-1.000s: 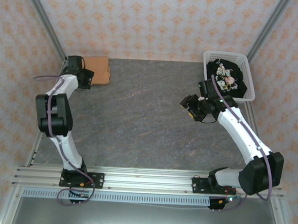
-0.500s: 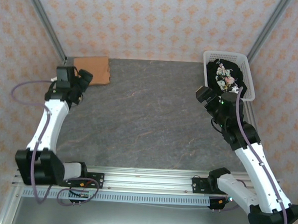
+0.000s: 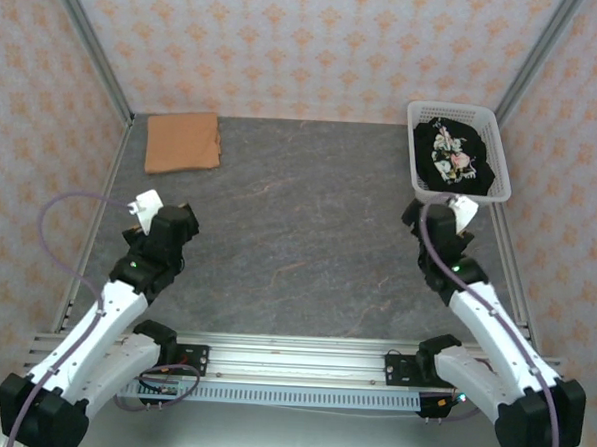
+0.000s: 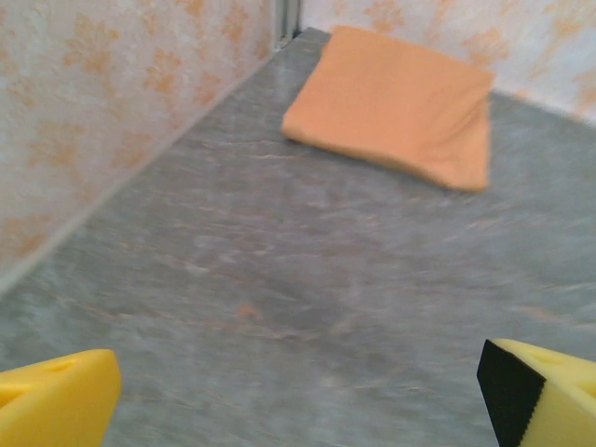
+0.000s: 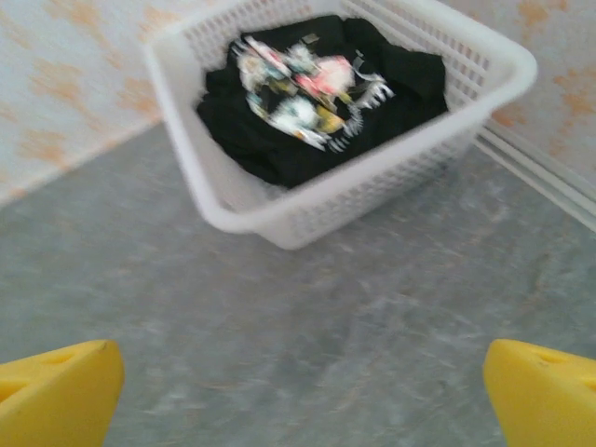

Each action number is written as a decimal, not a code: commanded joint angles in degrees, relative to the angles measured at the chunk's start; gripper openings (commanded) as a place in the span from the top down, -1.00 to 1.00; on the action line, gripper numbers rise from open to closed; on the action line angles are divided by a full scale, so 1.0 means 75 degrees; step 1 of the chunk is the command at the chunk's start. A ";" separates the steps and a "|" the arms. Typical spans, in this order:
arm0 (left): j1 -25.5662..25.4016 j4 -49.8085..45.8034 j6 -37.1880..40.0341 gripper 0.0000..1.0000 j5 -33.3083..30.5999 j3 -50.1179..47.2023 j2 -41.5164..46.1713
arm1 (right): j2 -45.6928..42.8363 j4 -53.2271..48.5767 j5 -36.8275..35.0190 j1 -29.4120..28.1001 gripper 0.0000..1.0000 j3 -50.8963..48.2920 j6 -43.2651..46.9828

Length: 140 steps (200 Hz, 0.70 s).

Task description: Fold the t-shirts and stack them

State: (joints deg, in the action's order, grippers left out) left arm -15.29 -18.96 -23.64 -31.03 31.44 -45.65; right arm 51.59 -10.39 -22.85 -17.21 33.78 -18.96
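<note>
The light orange-tan t-shirt (image 3: 183, 142) lies folded flat in the back left corner of the table, its print hidden; in the left wrist view this shirt (image 4: 396, 102) sits well ahead of the fingers. The black t-shirt (image 3: 454, 157) with its floral print up is bunched inside the white basket (image 3: 418, 180); the right wrist view has the black shirt (image 5: 317, 93) ahead too. My left gripper (image 3: 178, 222) hangs open over bare table, holding nothing, yellow fingertips (image 4: 56, 400) far apart. My right gripper (image 3: 426, 218) is open and holds nothing, just short of the basket's near wall (image 5: 372, 196).
The grey stone-pattern tabletop (image 3: 298, 234) stretches between the two arms. Patterned walls and metal corner posts close in the back and sides. A rail (image 5: 549, 172) runs along the right wall beside the basket.
The left arm has drawn back toward the near edge. The left gripper has left the orange shirt's corner; the right gripper has swung from mid-table to just in front of the basket.
</note>
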 commanded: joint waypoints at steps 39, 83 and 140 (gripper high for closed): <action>0.1344 0.4787 0.2239 -1.00 0.1011 -0.1192 -0.2356 | 0.2036 0.4425 -0.0231 0.0762 -0.99 -0.1338 0.2362; 0.2038 0.6488 0.2313 -1.00 0.2013 -0.0811 -0.3995 | 0.3463 0.6024 0.0800 0.1402 -0.99 -0.1288 0.2587; 0.1904 0.9391 0.2561 -1.00 0.2523 -0.2011 -0.4604 | 0.4727 0.8963 0.1476 0.2002 -0.99 -0.2161 0.2459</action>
State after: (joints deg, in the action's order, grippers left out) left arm 0.73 33.87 -7.09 -12.45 22.48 -79.88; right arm 83.90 43.55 -14.24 -3.01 20.91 -0.32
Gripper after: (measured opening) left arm 0.999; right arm 0.993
